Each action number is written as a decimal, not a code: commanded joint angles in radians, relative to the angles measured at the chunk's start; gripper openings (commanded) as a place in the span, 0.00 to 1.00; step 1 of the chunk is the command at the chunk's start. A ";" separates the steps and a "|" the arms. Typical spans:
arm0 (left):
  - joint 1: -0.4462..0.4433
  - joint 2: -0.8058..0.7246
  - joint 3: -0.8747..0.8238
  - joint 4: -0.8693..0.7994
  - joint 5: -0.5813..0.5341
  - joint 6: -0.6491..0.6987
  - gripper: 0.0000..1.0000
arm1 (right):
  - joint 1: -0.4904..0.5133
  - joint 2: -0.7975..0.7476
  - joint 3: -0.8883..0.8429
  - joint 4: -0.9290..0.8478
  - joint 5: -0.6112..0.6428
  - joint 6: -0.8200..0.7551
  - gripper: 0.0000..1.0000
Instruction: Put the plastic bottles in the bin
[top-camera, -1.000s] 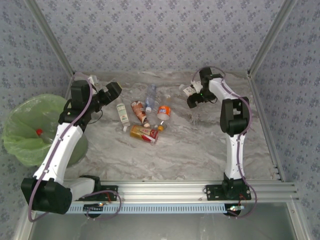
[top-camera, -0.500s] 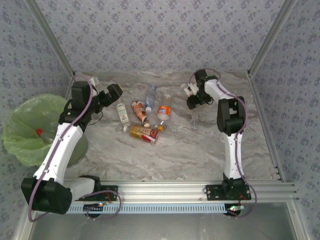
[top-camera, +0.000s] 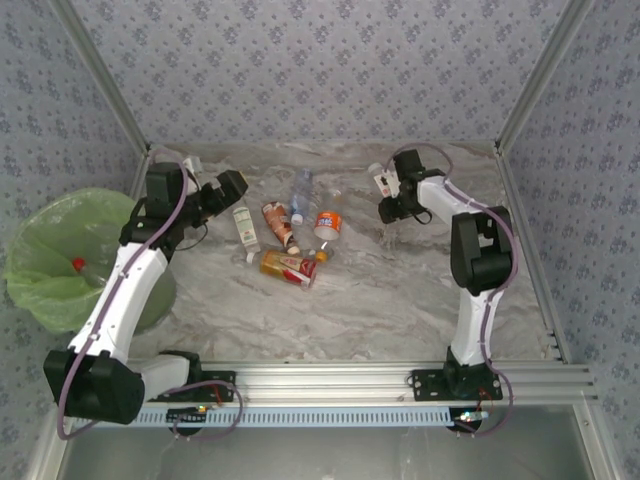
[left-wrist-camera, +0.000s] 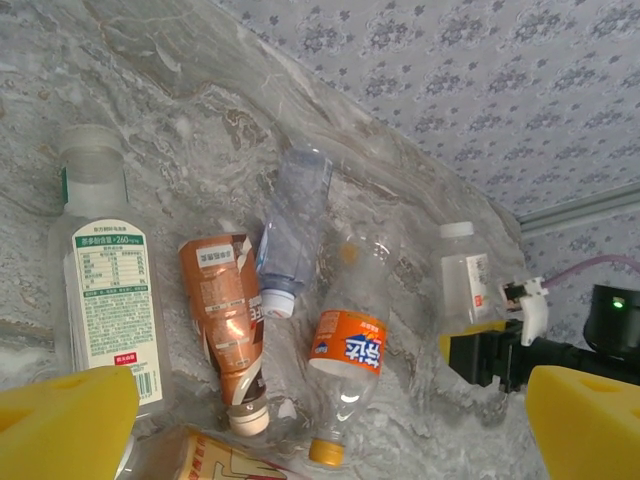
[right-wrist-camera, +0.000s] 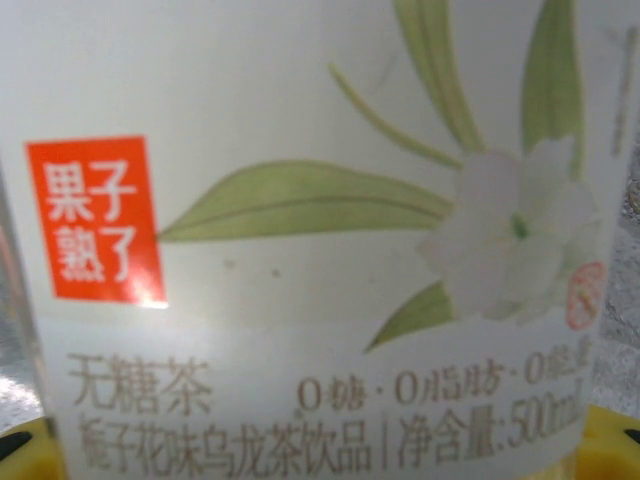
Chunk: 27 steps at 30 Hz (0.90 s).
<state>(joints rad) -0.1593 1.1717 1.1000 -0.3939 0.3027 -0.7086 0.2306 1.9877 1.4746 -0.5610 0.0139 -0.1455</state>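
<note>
Several plastic bottles lie in a heap mid-table: a white-and-green labelled one (top-camera: 243, 224) (left-wrist-camera: 105, 290), a crushed brown one (top-camera: 278, 222) (left-wrist-camera: 222, 320), a clear bluish one (top-camera: 302, 190) (left-wrist-camera: 295, 225), an orange-labelled one (top-camera: 328, 222) (left-wrist-camera: 350, 350) and a red-and-yellow one (top-camera: 287, 265). My left gripper (top-camera: 225, 190) (left-wrist-camera: 330, 385) hovers open just left of the heap, holding nothing. Further right, my right gripper (top-camera: 390, 205) (right-wrist-camera: 320, 450) is shut on a white-labelled bottle (top-camera: 383, 183) (left-wrist-camera: 465, 285) (right-wrist-camera: 320, 250) lying flat, its yellow pads (right-wrist-camera: 610, 440) at either side. The green-lined bin (top-camera: 45, 230) stands off the table's left edge.
A red-capped bottle (top-camera: 85, 268) lies inside the bin. Metal frame posts and patterned walls close in the marble table (top-camera: 400, 290) at the back and sides. An aluminium rail (top-camera: 330, 380) runs along the near edge, carrying both arm bases.
The right gripper's jaws have closed onto the white-labelled bottle while that arm's elbow swung to the right. The left arm has barely moved and stays open.
</note>
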 joint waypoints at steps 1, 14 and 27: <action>-0.005 0.017 0.020 -0.001 0.028 0.032 0.99 | 0.043 -0.081 -0.072 0.103 0.050 0.058 0.40; -0.009 0.052 -0.003 0.036 0.046 0.059 0.99 | 0.210 -0.225 -0.173 0.185 0.154 0.131 0.03; -0.080 0.115 0.052 0.052 0.145 0.085 0.99 | 0.326 -0.425 -0.334 0.351 0.123 0.186 0.00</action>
<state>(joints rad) -0.2119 1.2842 1.0981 -0.3668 0.4240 -0.6540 0.5423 1.6016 1.1641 -0.2615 0.1421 -0.0010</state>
